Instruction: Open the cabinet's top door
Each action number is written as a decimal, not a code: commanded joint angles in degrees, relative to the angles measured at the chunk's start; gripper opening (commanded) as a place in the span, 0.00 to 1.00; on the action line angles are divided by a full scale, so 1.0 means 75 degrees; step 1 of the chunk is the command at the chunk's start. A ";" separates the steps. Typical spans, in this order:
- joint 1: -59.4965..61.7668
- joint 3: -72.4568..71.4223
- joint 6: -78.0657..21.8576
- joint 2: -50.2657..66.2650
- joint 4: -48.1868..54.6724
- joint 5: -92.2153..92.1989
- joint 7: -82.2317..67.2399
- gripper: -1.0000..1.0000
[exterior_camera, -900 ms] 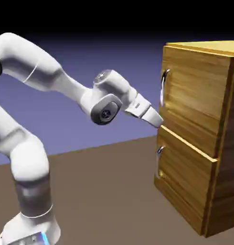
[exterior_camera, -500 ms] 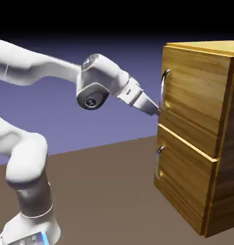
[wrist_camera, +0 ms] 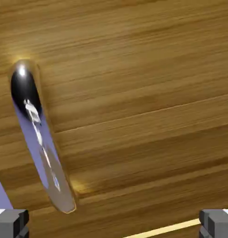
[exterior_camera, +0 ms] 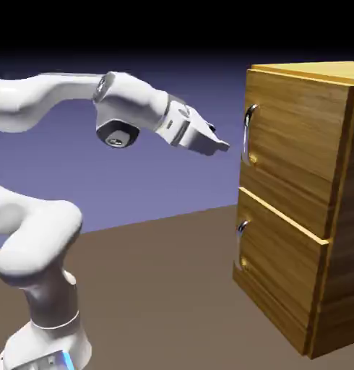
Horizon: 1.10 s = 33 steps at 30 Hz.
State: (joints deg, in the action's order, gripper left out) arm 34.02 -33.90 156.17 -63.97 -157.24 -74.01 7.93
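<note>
Behind the claw, the arm ran off the exterior view's left edge, and below the claw the base was cut by the bottom one. Beyond the claw, the cabinet went past the right edge, its back hidden. Its two fingers were too small to tell apart there. In the hand view both fingertips were cropped, and a pale strip between them left the frame at the bottom

Open air separates the white two-fingered hand from the golden-brown wooden cabinet. The curved silver bar handle juts into that space.
</note>
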 commanded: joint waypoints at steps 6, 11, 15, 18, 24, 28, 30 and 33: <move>0.0935 -0.0913 -0.0481 -0.0844 0.0101 -0.1994 -0.0930 0.50; 0.1714 -0.1674 -0.0881 -0.1547 0.0186 -0.3656 -0.1706 0.50; 0.2338 -0.2283 -0.1201 -0.2109 0.0254 -0.4985 -0.2326 0.50; 0.2805 -0.2740 -0.1441 -0.2531 0.0304 -0.5982 -0.2791 0.50; 0.3740 -0.3653 -0.1922 -0.3374 0.0406 -0.7976 -0.3721 0.50; 0.4288 -0.4188 -0.2204 -0.3869 0.0465 -0.9145 -0.4266 0.50; 0.4579 -0.4269 -0.2241 -0.3808 0.0713 -0.9276 -0.4296 0.50; 0.5423 -0.4506 -0.2351 -0.3630 0.1436 -0.9659 -0.4384 0.50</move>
State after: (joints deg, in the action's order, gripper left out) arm 74.69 -67.69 138.54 -91.20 -146.47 -146.46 -24.95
